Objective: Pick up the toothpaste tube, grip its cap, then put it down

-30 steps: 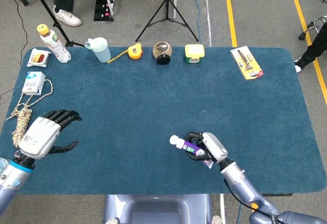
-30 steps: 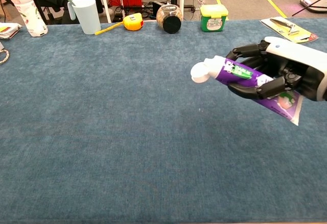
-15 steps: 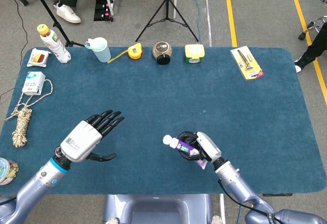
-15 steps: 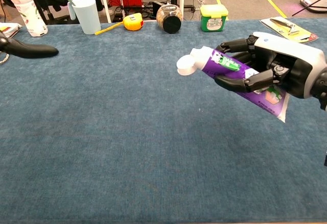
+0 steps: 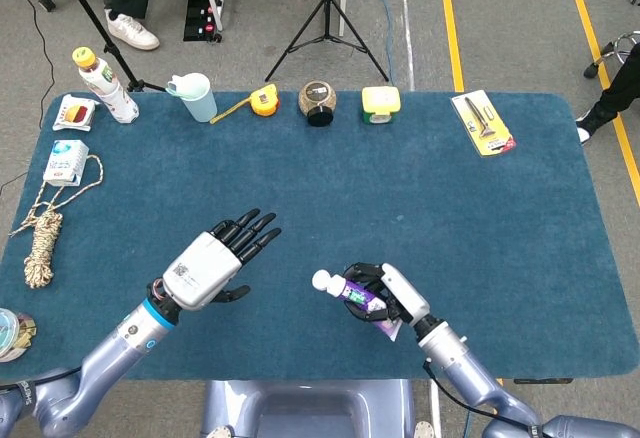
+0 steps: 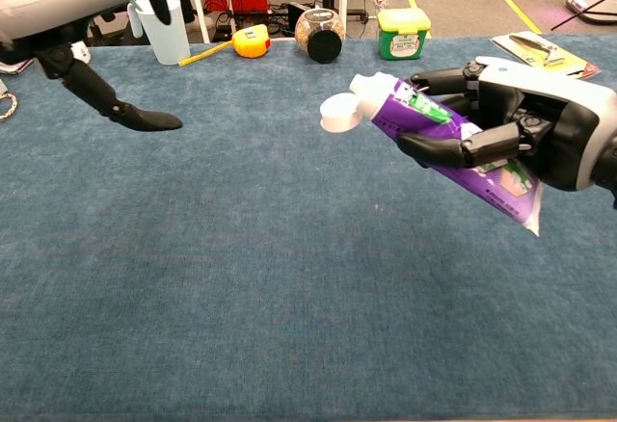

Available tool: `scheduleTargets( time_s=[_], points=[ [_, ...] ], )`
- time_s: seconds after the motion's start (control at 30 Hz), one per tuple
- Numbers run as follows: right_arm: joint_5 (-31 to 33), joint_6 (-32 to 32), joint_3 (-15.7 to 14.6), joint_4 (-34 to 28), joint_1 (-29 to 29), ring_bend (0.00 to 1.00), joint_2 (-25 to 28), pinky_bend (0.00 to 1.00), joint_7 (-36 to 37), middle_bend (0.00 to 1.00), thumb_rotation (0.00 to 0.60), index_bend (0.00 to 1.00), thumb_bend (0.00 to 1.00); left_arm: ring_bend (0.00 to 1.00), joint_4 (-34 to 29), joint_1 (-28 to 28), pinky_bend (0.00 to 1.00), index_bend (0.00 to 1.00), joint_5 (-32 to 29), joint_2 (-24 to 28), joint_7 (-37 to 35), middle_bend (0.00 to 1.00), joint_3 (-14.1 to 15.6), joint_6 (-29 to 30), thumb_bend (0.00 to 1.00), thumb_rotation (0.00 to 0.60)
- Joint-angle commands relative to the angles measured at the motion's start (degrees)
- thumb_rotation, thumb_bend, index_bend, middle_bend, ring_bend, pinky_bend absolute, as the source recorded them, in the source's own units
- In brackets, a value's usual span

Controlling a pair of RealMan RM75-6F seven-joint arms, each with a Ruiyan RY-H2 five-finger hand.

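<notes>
Nearest us, 2 hands over the blue felt table (image 5: 480, 218). The right hand (image 5: 392, 296) grips 1 purple toothpaste tube (image 6: 453, 152) off the cloth, its long axis running 10 to 4 o'clock, the round white cap (image 6: 338, 113) pointing toward 10 and the flat crimped tail toward 4. At 9 o'clock of the cap, well apart, the left hand (image 5: 212, 264) hovers with fingers spread, holding nothing. Far edge: 1 pale plastic cup (image 5: 195, 96), 1 yellow tape measure (image 5: 263, 101), 1 round jar (image 5: 318, 103).
</notes>
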Motion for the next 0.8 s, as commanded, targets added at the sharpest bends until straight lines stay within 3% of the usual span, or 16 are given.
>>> scheduleTargets(
  time_s=[0.03, 0.8],
  points=[
    [0.4, -0.5, 0.3, -0.9, 0.4, 1.00, 0.1, 1.00, 0.6, 0.96, 0.600, 0.86, 0.51, 0.00, 0.7, -0.8, 0.29, 0.00, -0.6, -1.5, -0.5, 0.02, -0.3, -0.1, 0.16, 0.521],
    [3.2, -4.1, 2.6, -5.3, 3.5, 1.00, -0.6, 1.00, 1.5, 0.96, 0.600, 0.86, 0.52, 0.00, 6.1, -5.5, 0.27, 0.00, -3.5, -9.9, -4.4, 0.01, -1.2, 0.1, 0.16, 0.533]
  ],
)
